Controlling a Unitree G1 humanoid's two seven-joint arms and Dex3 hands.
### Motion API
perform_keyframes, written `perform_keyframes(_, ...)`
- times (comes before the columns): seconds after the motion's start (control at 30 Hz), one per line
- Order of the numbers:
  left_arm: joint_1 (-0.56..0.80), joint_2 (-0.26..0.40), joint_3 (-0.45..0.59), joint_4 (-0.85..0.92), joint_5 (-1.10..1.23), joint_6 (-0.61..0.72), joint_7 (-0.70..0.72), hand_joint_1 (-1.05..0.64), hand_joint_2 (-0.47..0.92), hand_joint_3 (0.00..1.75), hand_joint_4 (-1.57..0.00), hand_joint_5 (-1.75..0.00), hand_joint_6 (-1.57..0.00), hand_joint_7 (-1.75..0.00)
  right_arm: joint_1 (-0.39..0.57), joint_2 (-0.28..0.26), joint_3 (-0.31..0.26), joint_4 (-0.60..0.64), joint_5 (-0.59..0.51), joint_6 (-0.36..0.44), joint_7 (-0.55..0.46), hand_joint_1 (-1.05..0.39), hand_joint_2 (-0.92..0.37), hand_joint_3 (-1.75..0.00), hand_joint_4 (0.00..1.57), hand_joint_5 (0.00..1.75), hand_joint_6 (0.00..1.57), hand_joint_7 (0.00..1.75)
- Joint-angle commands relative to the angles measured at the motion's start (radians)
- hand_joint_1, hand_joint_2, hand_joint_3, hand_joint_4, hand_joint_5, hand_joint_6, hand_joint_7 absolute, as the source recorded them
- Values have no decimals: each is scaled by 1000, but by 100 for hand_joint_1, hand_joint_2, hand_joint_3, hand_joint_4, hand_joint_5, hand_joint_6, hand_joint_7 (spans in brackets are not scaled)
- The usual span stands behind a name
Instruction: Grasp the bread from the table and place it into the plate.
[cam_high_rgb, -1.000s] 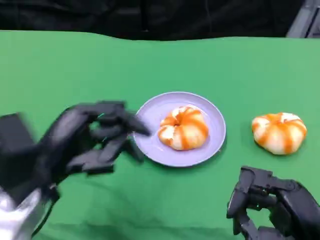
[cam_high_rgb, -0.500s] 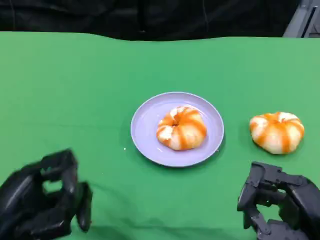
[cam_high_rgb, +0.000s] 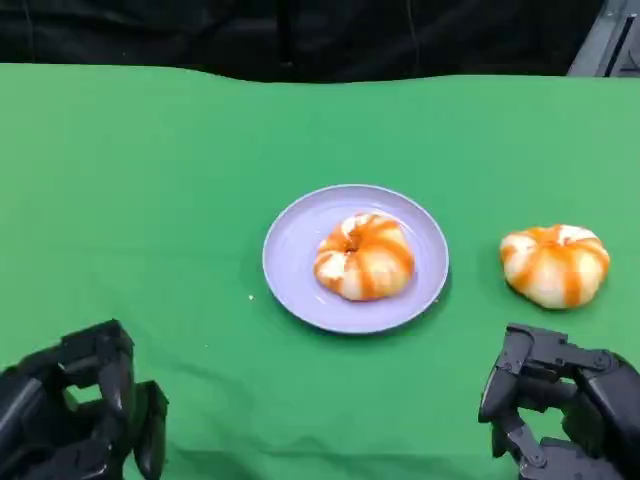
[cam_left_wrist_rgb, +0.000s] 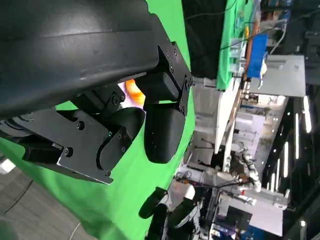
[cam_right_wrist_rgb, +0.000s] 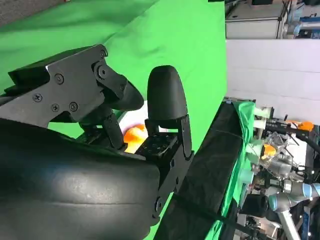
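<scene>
One bread is lying in the plate at the middle of the green worktop. A second bread is sitting on the cloth to the plate's right, apart from it. The left hand is hovering at the near edge, fingers curled in and grasping nothing. The right hand is hanging near the second bread, fingers likewise clenched on nothing.
</scene>
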Motion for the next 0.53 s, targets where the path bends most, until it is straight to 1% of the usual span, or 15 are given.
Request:
perform_keyframes(0.03, -7, 6, 0, 21, 20, -19, 0, -2, 65, 122, -96, -175, -76, -175, 4, -9, -13, -9, 9, -13, -2, 3, -69, -96, 75, 175, 72, 149)
perform_keyframes(0.37, -39, -6, -2, 63, 61, -54, 7, -4, 65, 119, -96, -175, -77, -175, -17, -13, -24, 14, 20, -9, 4, 1, -68, -99, 74, 175, 72, 150)
perform_keyframes(0.53, -49, -3, 5, 78, 72, -67, 3, -1, 65, 119, -95, -175, -77, -175, -22, -13, -22, 26, 36, -16, 14, 2, -67, -100, 74, 175, 72, 150)
